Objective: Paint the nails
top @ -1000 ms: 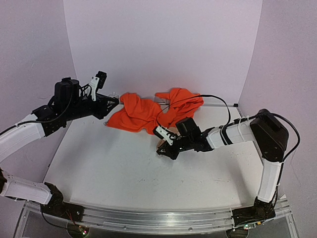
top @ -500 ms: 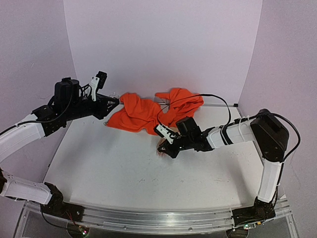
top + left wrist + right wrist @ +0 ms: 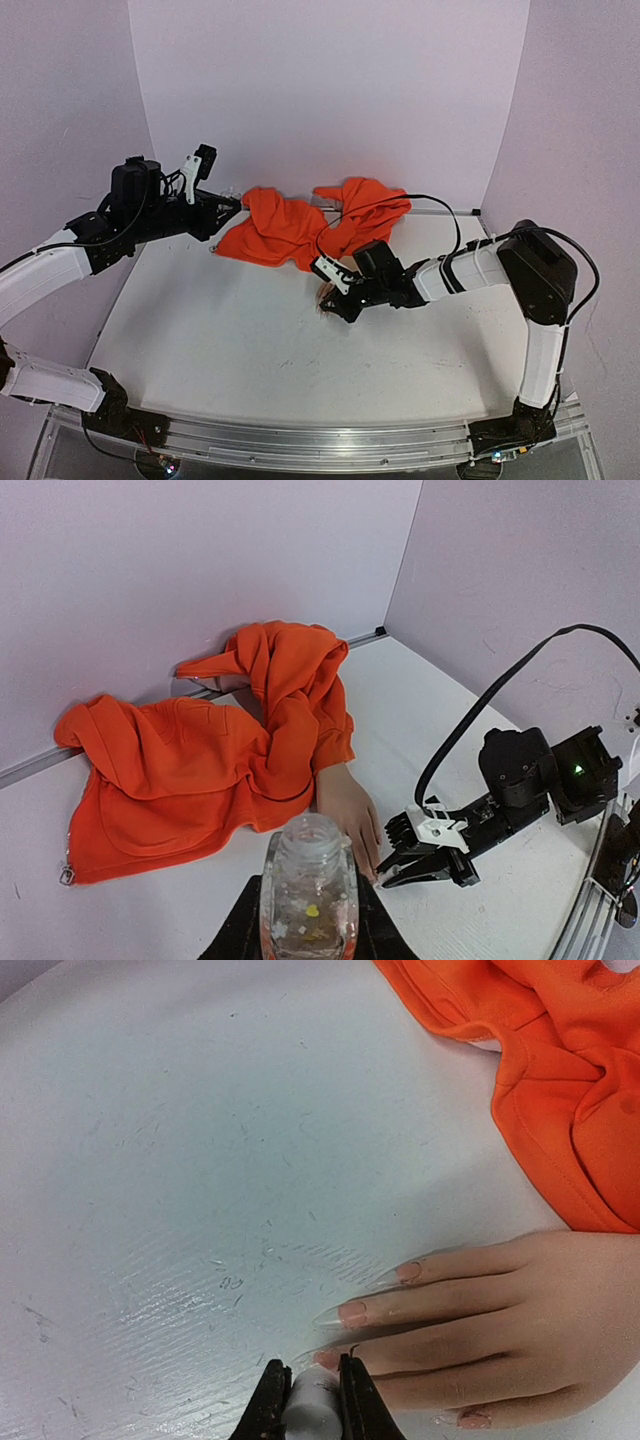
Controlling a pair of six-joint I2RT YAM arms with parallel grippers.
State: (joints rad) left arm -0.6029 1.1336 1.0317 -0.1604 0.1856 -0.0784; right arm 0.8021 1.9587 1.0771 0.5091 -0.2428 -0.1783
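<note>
The right arm [image 3: 465, 272] is edging left, its jaws pinching a white applicator [image 3: 312, 1405] at the pale glossy nails [image 3: 352, 1312] of a flesh-coloured mannequin hand [image 3: 540, 1320] on the desk [image 3: 150, 1160]; left jaws are clamping a clear glass bottle [image 3: 308, 880] (overshooting could smear skin).

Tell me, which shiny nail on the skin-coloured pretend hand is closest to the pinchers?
The pale glossy nail third from the top in the right wrist view, almost touching the small white cap in the right gripper. The other nails sit clearly farther off.
</note>
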